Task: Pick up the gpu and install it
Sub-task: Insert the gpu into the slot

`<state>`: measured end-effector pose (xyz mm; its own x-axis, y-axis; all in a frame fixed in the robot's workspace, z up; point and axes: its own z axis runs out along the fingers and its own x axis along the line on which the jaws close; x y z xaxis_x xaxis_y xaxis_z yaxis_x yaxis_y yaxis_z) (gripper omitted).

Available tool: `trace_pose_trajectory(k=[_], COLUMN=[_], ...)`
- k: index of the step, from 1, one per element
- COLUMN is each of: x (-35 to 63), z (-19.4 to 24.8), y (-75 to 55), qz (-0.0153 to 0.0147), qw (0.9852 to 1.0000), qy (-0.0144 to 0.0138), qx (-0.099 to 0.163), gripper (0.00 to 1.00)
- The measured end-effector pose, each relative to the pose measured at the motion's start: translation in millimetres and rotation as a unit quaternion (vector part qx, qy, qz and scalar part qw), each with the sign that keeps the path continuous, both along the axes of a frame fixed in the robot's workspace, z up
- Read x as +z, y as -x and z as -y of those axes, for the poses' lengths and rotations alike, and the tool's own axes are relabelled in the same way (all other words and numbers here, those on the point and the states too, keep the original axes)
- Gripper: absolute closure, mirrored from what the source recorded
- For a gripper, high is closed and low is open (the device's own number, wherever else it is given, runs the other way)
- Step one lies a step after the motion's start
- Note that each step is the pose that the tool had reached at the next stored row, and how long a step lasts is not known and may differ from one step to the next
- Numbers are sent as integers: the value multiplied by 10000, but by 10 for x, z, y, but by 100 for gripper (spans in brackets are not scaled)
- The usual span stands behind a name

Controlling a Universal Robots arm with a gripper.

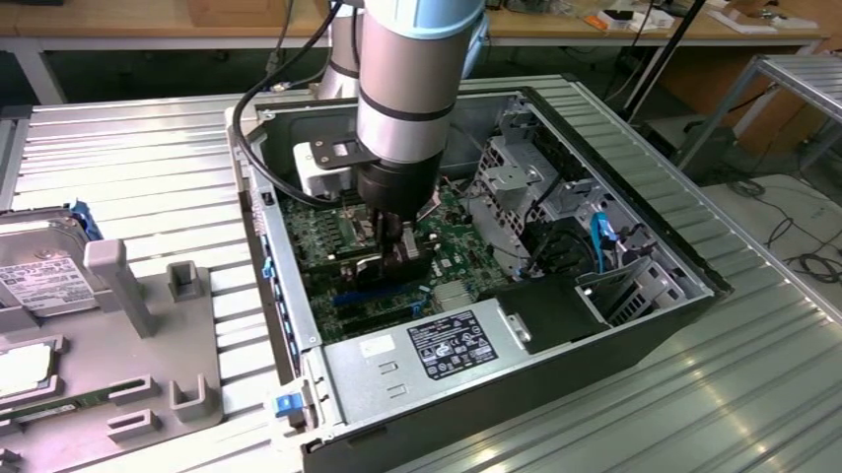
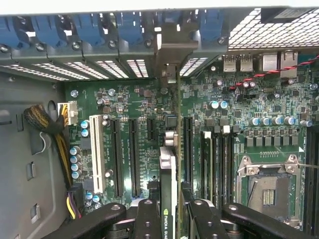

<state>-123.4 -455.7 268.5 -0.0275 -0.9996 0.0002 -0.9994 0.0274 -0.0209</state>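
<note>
Fixtures of grey plastic (image 1: 145, 325) stand at the exterior view's left edge of the ribbed metal table (image 1: 145, 168), with a silver hard drive (image 1: 39, 271) bearing a white label propped among them and a narrow green memory stick (image 1: 66, 402) lying near the table's front edge. Just to the right sits the open computer case (image 1: 526, 384), its silver power supply (image 1: 421, 350) with a black label along the front wall. Inside, on the green motherboard (image 2: 124, 99), the wrist view shows a white expansion slot (image 2: 96, 152) and black slots (image 2: 124, 154) side by side, blue clips (image 2: 75, 27) lining the rear bracket wall, and the empty processor socket (image 2: 271, 181) farther along. Reaching straight down into the middle of the case, the arm (image 1: 408, 89) carries the gripper (image 2: 169, 209), whose black fingers (image 2: 147, 219) are opening on either side of the gpu (image 2: 168, 184). The card stands on edge, upright over the motherboard between the black slots and the memory slots (image 2: 217, 159), its silver bracket strip (image 2: 169, 55) reaching to the rear wall among the blue clips. Whether its edge is fully seated in a slot I cannot tell. Drive cages (image 1: 526, 187) and a blue cable (image 1: 602, 241) fill the case's right side.
</note>
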Motion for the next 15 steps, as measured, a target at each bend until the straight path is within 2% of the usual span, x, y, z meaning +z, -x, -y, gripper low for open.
trace_pose_trajectory(k=[15], x=[-25], z=[1], y=[17], qz=[17], qw=[10000], qy=[1], qx=[38], gripper=[73])
